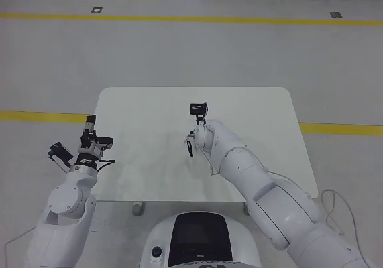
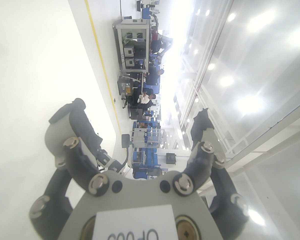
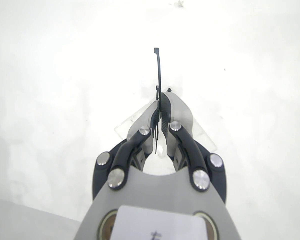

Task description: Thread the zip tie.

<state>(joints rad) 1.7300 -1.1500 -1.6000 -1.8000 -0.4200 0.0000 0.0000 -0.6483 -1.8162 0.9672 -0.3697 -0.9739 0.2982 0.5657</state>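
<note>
At the table's left edge, the left gripper (image 1: 97,132) hung with its fingers spread wide and nothing between them; in its own wrist view it (image 2: 140,111) pointed out toward the room rather than at the work. Further right, over the middle of the white table (image 1: 144,114), the right gripper (image 3: 160,101) faced down at the surface with its ribbed pads pressed together on the black zip tie (image 3: 159,71). The strap ran on past the fingertips to the small square head at its far end, bowing slightly along the way, and a shorter length trailed back between the fingers toward the palm. Whether the head touched the table could not be told. A second thin black strand showed just beside the strap at the fingertips, but how it joined the rest was too fine to make out. The tie looked very light, thin and springy: stiff enough to hold its line unsupported, yet likely to flex or whip aside if pushed from far back. Its smooth plastic would probably slide in a loose pinch, so flat pads across the strap's broad face seemed the safer hold. For threading, the open gripper would do best to take hold close to the end being fed, leaving only a short, stiff stub.
</note>
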